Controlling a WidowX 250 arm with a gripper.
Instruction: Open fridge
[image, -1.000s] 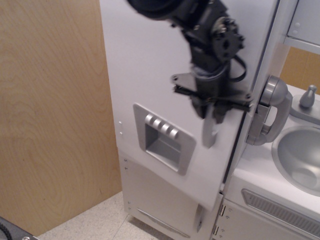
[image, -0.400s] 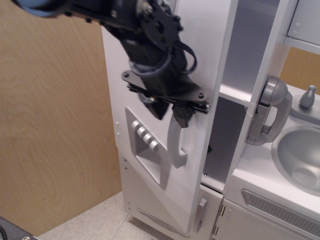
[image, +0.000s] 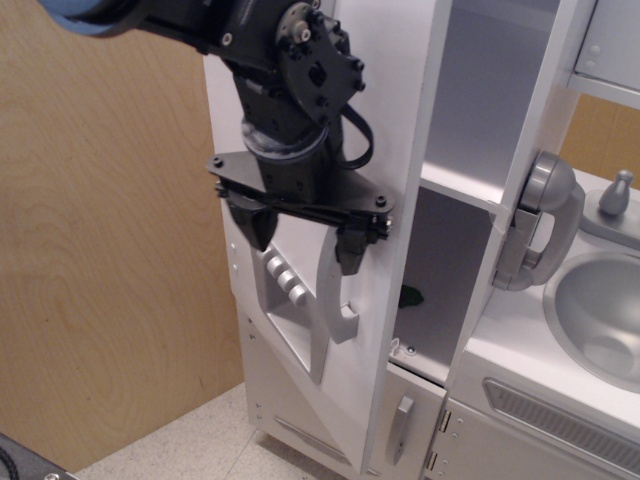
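Note:
The fridge's big upper door (image: 400, 120) stands swung out to the left, its edge facing me. The white shelf (image: 462, 190) inside is exposed. The curved silver handle (image: 337, 295) and the dispenser panel (image: 288, 300) show on the door's front, seen at a steep angle. My gripper (image: 300, 238) hangs in front of the door, just above the handle. Its jaws are spread wide; the right fingertip (image: 350, 248) is next to the handle's top, the left fingertip (image: 250, 225) is over the door face. Nothing is held.
A small dark green thing (image: 412, 296) lies inside the fridge. The lower door (image: 400, 425) with its short handle is shut. The white counter with a silver sink (image: 600, 310), a faucet (image: 615, 192) and a silver toy telephone (image: 545, 225) is at the right. A wooden panel (image: 100, 250) is at the left.
The upper door has swung from shut to well open. My gripper moved left with it, and its jaws have now spread apart off the handle.

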